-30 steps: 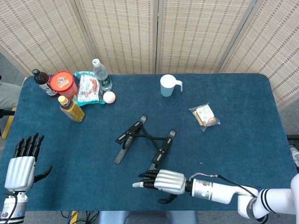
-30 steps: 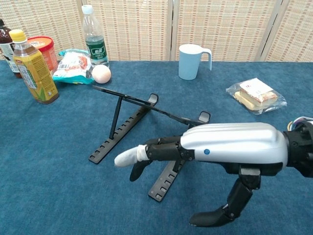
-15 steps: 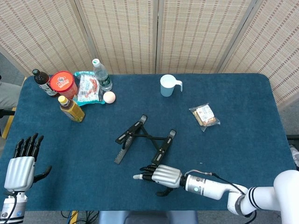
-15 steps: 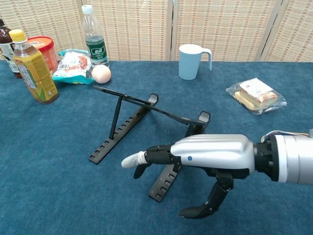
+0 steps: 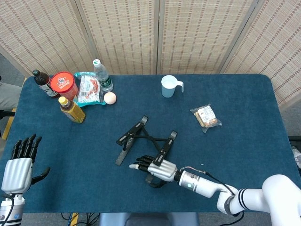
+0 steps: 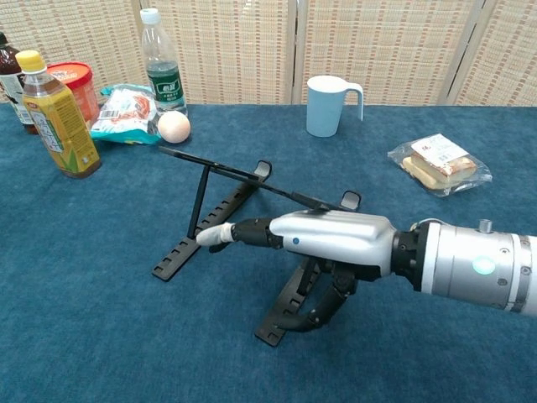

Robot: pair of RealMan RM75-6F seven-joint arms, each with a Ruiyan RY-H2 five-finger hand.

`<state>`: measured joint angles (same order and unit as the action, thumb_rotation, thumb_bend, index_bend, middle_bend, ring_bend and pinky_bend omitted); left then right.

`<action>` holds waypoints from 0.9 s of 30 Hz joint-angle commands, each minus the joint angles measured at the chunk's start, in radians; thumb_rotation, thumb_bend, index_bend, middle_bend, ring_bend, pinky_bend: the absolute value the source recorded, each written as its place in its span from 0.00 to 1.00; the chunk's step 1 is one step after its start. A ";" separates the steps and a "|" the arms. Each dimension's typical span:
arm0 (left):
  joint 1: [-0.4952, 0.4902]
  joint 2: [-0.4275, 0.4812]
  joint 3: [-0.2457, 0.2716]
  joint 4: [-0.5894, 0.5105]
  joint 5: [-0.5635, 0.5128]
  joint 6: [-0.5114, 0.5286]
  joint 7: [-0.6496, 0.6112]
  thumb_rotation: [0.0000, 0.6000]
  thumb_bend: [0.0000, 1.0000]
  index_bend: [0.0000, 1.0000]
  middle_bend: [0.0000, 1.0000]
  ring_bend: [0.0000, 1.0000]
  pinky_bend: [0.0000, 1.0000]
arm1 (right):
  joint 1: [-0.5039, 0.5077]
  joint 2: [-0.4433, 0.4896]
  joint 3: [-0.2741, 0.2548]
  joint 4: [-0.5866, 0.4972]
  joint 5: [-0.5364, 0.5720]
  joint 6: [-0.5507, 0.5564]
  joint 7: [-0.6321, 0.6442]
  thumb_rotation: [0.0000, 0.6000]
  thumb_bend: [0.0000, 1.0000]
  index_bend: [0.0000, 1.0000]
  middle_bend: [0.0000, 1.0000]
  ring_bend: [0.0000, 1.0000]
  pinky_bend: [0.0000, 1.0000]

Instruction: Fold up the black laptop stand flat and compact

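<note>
The black laptop stand [image 5: 141, 136] stands unfolded at mid-table, its two notched rails [image 6: 211, 222] on the blue cloth and its thin support bars raised above them. My right hand [image 5: 155, 168] reaches in from the near side. In the chest view the right hand [image 6: 336, 239] lies over the stand's right rail, its fingers stretched out to the left below the raised bars and its thumb [image 6: 323, 309] curled low beside the rail's near end. It grips nothing that I can see. My left hand [image 5: 18, 168] hovers at the table's near left corner with fingers spread, holding nothing.
A light blue cup [image 5: 168, 86] stands behind the stand and a wrapped sandwich [image 5: 206, 116] lies to the right. At the far left cluster an egg [image 5: 109, 98], a yellow-capped drink bottle [image 5: 71, 109], a water bottle [image 5: 102, 75], a snack bag [image 5: 88, 89] and a red tub [image 5: 63, 84].
My right hand has moved away from the near edge up to the stand, and now covers its right rail with the thumb tucked beside it. The left hand has hardly shifted.
</note>
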<state>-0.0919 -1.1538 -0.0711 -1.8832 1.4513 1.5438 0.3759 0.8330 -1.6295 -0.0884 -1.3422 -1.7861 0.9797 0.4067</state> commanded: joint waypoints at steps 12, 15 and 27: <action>-0.003 -0.007 0.000 0.009 0.002 -0.007 -0.010 1.00 0.18 0.00 0.00 0.00 0.00 | -0.065 0.063 0.097 -0.018 0.107 0.126 -0.067 1.00 0.25 0.00 0.08 0.00 0.03; -0.003 -0.007 -0.001 0.012 -0.001 -0.010 -0.014 1.00 0.18 0.00 0.00 0.00 0.00 | -0.077 0.081 0.118 -0.021 0.138 0.138 -0.072 1.00 0.25 0.00 0.08 0.00 0.03; -0.007 -0.011 -0.001 0.026 -0.004 -0.020 -0.031 1.00 0.18 0.00 0.00 0.00 0.00 | -0.111 0.119 0.165 0.001 0.229 0.139 -0.076 1.00 0.25 0.00 0.08 0.00 0.02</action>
<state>-0.0985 -1.1643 -0.0718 -1.8569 1.4472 1.5243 0.3454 0.7242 -1.5138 0.0741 -1.3436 -1.5620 1.1222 0.3303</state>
